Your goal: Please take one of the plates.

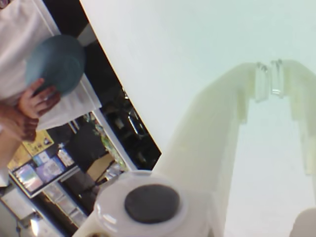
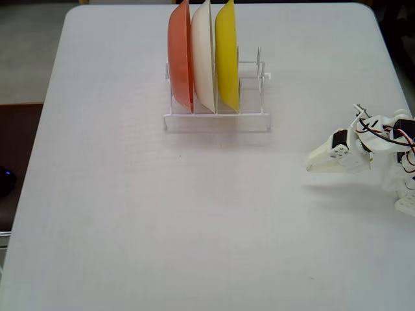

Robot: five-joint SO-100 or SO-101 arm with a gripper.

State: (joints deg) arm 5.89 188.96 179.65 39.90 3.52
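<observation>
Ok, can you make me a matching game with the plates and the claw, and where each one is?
Things:
1 blue plate
2 yellow plate
3 orange plate
4 claw

Places, going by the fixed view:
A left end of the rack
B in a person's hand
C by the table's right edge
D in the rack, right of the white plate

Pairs: 1-B, 2-D, 3-A, 4-C

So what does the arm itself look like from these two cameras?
In the fixed view the arm is white printed plastic with black servo blocks and thin red, black and white cables looped over the top. In the wrist view the gripper has pale, near-white jaws with clear tips, and a dark round disc sits on the white housing behind them.
</observation>
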